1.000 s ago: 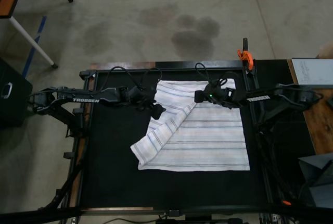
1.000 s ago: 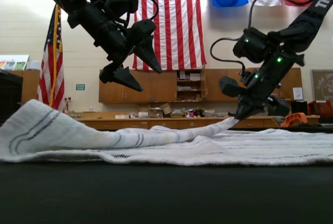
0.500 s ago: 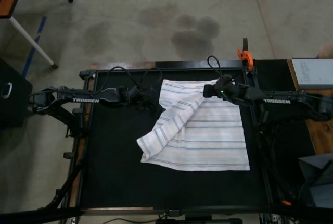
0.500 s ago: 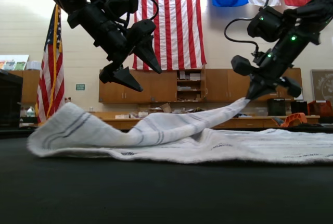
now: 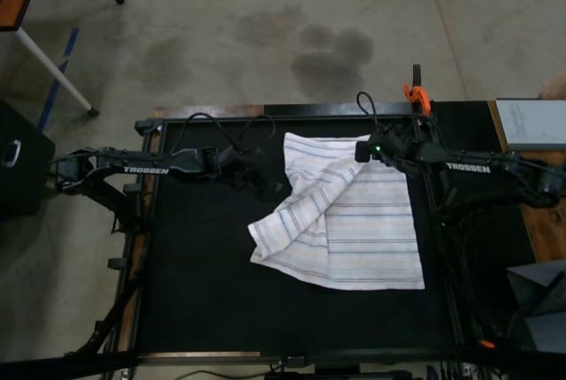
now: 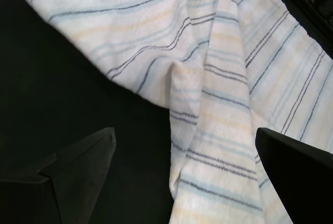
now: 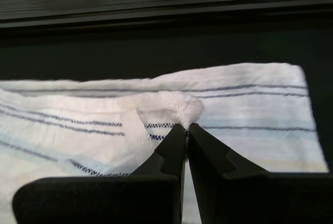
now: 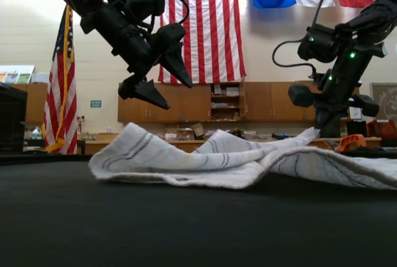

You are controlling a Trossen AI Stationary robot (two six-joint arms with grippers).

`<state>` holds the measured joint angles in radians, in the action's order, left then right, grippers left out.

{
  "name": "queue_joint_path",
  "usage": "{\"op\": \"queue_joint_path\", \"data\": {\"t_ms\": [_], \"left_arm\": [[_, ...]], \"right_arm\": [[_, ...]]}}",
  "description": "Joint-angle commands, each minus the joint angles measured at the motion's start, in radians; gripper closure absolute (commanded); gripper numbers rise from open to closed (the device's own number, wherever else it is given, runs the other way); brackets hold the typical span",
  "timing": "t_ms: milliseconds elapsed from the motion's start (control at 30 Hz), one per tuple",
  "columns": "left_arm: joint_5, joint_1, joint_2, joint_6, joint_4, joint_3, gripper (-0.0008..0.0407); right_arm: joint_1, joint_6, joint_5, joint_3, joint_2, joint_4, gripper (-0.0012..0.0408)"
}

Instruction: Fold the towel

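Pinching a corner of the striped towel [image 5: 349, 212] at its far edge, the right tool [image 7: 186, 130] is holding only a small bunch of fabric, which could slip free and let the half-made fold collapse on the black tabletop [image 5: 199, 300]. Beside the towel, the left tool [image 8: 162, 76] is hanging spread wide and empty.

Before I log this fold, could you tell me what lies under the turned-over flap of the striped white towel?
Under the flap, the striped white cloth towel lies on itself, over the black table mat. The right gripper pinches one corner. Whatever the doubled part covers is hidden.
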<state>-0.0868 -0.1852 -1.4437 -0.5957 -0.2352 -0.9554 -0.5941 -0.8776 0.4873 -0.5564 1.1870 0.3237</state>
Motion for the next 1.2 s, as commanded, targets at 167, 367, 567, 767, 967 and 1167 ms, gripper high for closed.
{"op": "queue_joint_path", "data": {"t_ms": [167,367,567,767,967,1167], "left_arm": [[0.001,0.0,0.0,0.0,0.0,0.0,0.0025],[0.001,0.0,0.0,0.0,0.0,0.0,0.0025],[0.001,0.0,0.0,0.0,0.0,0.0,0.0025],[0.001,0.0,0.0,0.0,0.0,0.0,0.0025],[0.001,0.0,0.0,0.0,-0.002,0.0,0.0025],[0.001,0.0,0.0,0.0,-0.016,0.0,0.0025]], "right_arm": [[-0.095,0.037,0.013,0.0,0.002,0.041,0.0396],[-0.159,0.083,0.019,0.0,0.002,0.069,0.0396],[-0.218,0.109,0.019,0.0,0.002,0.092,0.0396],[-0.245,0.111,0.013,0.003,0.002,0.103,0.0391],[-0.245,0.112,0.01,0.008,0.002,0.108,0.0328],[-0.245,0.108,-0.023,0.008,0.002,0.12,0.0187]]}}
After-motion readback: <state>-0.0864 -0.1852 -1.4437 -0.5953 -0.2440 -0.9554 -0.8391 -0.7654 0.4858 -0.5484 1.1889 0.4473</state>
